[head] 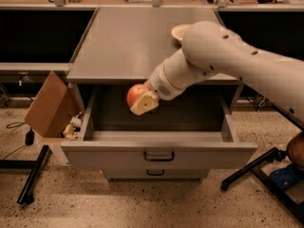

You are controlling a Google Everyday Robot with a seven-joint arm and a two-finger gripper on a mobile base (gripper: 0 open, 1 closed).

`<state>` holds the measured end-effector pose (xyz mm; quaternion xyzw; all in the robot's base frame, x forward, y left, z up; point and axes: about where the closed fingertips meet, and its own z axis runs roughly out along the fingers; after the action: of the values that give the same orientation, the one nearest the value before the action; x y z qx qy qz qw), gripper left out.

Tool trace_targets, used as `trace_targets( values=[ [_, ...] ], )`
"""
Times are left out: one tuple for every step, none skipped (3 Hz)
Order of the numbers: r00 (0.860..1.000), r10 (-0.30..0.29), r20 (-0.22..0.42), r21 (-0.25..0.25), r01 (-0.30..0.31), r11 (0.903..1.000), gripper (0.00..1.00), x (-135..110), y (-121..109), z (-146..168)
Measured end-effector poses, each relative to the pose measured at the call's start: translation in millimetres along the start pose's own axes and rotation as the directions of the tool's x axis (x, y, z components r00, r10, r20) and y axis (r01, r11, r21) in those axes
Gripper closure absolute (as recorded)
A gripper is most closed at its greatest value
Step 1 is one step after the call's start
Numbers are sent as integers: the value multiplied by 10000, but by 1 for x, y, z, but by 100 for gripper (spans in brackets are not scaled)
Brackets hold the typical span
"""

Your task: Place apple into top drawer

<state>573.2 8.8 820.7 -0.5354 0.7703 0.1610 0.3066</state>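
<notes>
The red-orange apple (136, 94) is held in my gripper (142, 101), whose cream fingers are shut on it. It hangs over the left-middle of the open top drawer (156, 152), just below the level of the counter edge and above the drawer's dark inside. The drawer is pulled far out, with its broad grey front panel and small loop handle (158, 155) toward the camera. My white arm (228, 61) reaches in from the right across the counter.
A cream shallow bowl (180, 31) sits on the grey counter top (123, 42), partly behind my arm. A narrower drawer front (156, 173) lies below. An open cardboard box (50, 106) with small items stands at the left. Black chair legs (256, 167) are at the right.
</notes>
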Motion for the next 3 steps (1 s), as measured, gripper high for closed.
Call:
trace_targets(
  values=[
    [9950,750,-652,65,-748,9972,100,33,16,11],
    [9859,1383,-945,352,-1355,9902,100,62,3,23],
    [9744,1995,-1041,587,-1942,9792,100,89,-15,39]
  ],
)
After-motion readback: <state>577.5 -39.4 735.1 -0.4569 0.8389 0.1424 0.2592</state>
